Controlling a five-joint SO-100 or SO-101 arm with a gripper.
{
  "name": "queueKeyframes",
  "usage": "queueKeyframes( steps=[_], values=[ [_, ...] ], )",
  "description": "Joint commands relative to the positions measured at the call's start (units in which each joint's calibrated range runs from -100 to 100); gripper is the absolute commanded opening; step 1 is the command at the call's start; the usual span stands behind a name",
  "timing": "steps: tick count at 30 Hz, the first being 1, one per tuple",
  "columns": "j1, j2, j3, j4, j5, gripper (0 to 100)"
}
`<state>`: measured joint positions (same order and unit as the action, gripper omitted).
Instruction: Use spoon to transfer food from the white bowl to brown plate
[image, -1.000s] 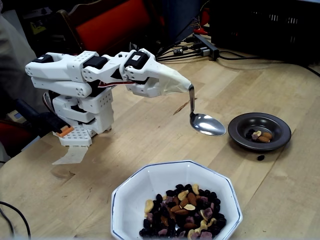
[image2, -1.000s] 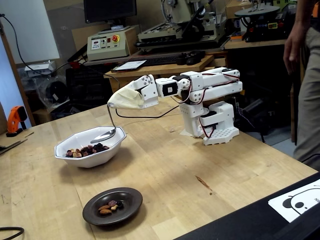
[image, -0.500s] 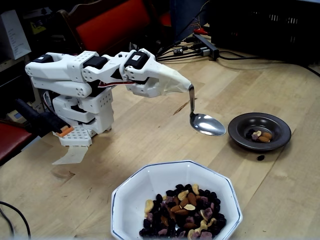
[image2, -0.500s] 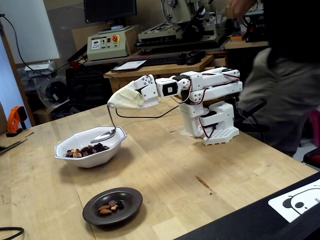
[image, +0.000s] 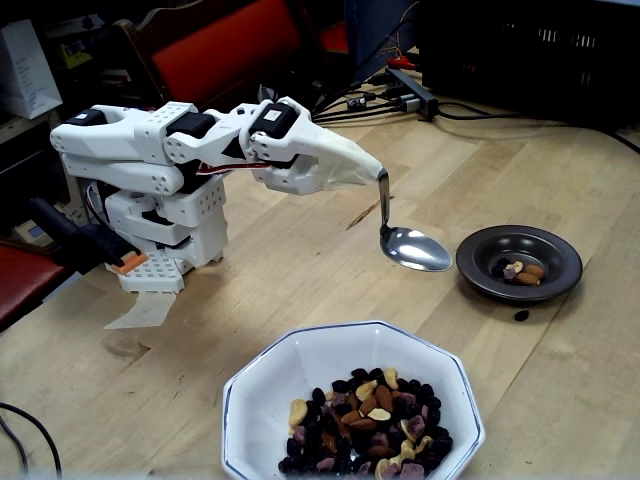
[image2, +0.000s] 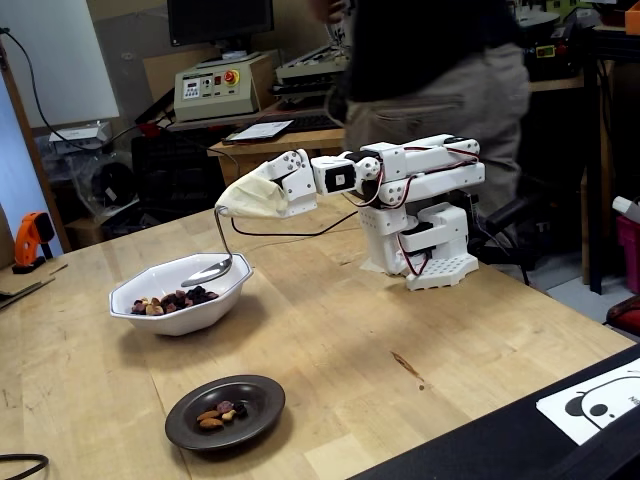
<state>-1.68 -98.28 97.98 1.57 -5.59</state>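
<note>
My whitish wedge-shaped gripper (image: 375, 172) is shut on the handle end of the silver spoon (image: 413, 248). The spoon hangs down in the air, and its oval bowl looks empty. In a fixed view it hangs between the white bowl (image: 300, 352) and the brown plate (image: 478, 252), above the table. In the other fixed view the spoon (image2: 210, 270) shows over the far rim of the white bowl (image2: 128, 292), under the gripper (image2: 225, 208). Food (image: 365, 425) fills part of the white bowl. A few pieces of food (image: 522, 270) lie in the brown plate (image2: 185, 415).
One dark piece (image: 521, 315) lies on the table beside the plate. The arm's base (image: 160, 240) stands at the left. A power strip and cables (image: 410, 95) lie at the back. A person (image2: 430, 70) stands behind the arm. A black mat (image2: 520, 440) covers the front corner.
</note>
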Motion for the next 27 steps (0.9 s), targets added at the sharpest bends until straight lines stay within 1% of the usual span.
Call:
queueKeyframes(
  steps=[1,7,14,20,23,27],
  values=[
    [-0.2,-0.2,-0.2,-1.3,0.0,4],
    [-0.2,-0.4,-0.8,-1.4,0.0,4],
    [-0.2,-0.1,-9.7,-1.3,0.0,4],
    [-0.2,0.1,-13.4,-1.3,0.0,4],
    [-0.2,2.7,-15.2,-1.3,0.0,4],
    [-0.2,9.7,-24.1,-1.3,0.0,4]
  ],
)
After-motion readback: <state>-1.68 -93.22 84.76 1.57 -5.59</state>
